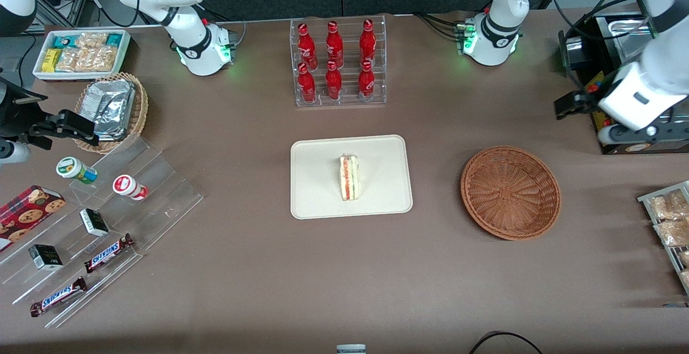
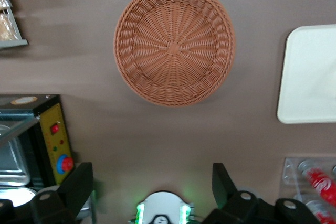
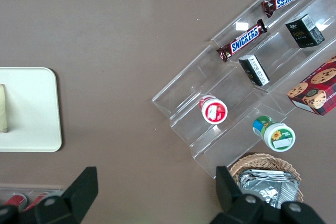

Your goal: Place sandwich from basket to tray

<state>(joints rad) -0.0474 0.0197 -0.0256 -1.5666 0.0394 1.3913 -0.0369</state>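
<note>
A wrapped sandwich (image 1: pixel 349 177) stands on edge in the middle of the cream tray (image 1: pixel 317 192). Beside the tray, toward the working arm's end of the desk (image 1: pixel 344 278), the wicker basket (image 1: pixel 510 192) sits bare. Above that end, the gripper (image 2: pixel 152 190) hangs with fingers (image 2: pixel 79 184) apart, holding nothing.

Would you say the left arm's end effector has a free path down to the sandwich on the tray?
Probably yes: the end effector hangs open, high beside the basket, and nothing covers the sandwich on the tray.
</note>
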